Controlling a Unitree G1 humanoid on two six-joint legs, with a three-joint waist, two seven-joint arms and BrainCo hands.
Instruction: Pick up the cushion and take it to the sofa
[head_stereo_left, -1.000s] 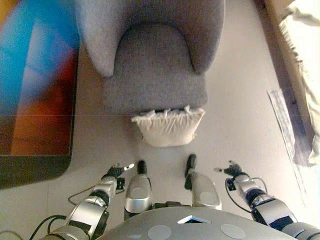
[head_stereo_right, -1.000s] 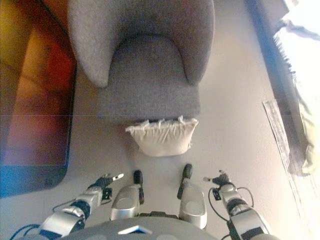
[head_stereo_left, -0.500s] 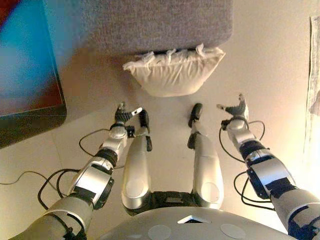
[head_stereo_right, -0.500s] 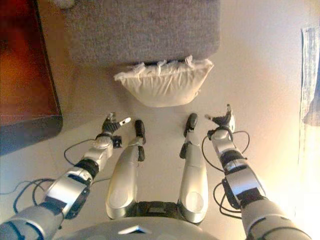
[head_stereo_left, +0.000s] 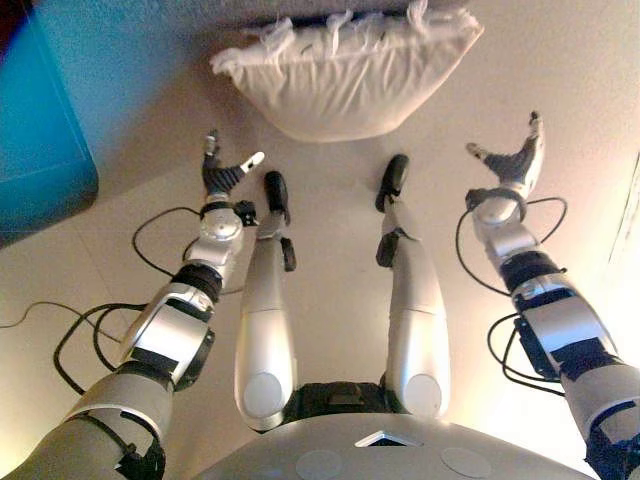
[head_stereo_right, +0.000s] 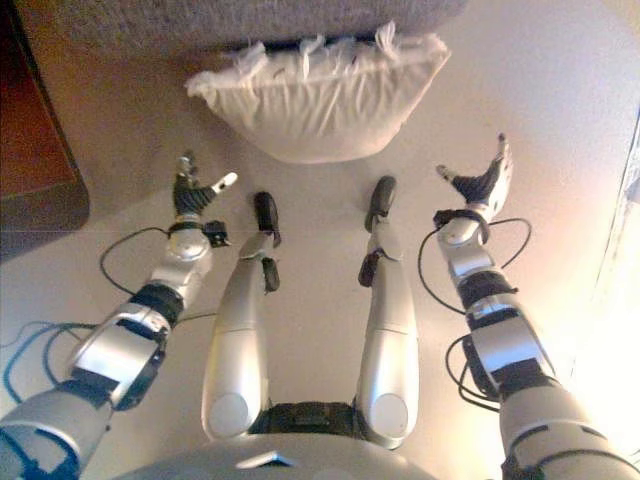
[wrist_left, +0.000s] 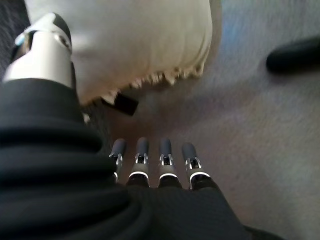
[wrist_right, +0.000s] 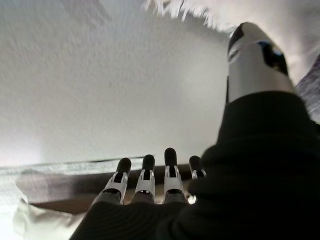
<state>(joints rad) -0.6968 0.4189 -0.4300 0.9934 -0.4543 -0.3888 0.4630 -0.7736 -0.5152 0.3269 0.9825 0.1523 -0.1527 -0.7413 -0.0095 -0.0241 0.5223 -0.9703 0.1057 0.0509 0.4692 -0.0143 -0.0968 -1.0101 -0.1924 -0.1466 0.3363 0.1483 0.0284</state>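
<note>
The left hand (head_stereo_left: 222, 172) hangs above the floor (head_stereo_left: 330, 215) with its fingers straight and its thumb spread to the side, grasping nothing. In its wrist view the fingers (wrist_left: 151, 160) run out in an even row over bare floor, with the cushion's fringed edge just past the thumb. The right hand (head_stereo_left: 512, 158) is raised on the other side, also released, fingers straight and thumb apart; its own wrist view shows the same relaxed row of fingers (wrist_right: 148, 177) over pale floor, and a strip of the fringe at the far edge.

Neither hand touches the cushion (head_stereo_left: 345, 68). It is cream-coloured, plump, with a tufted fringe along its upper seam, and it lies on the floor between the two hands and beyond them, pressed against the lower front edge of a grey upholstered seat (head_stereo_right: 180, 20). The left hand is near the cushion's left end, the right hand near its right end.

A dark-framed, glossy panel is at the left.
</note>
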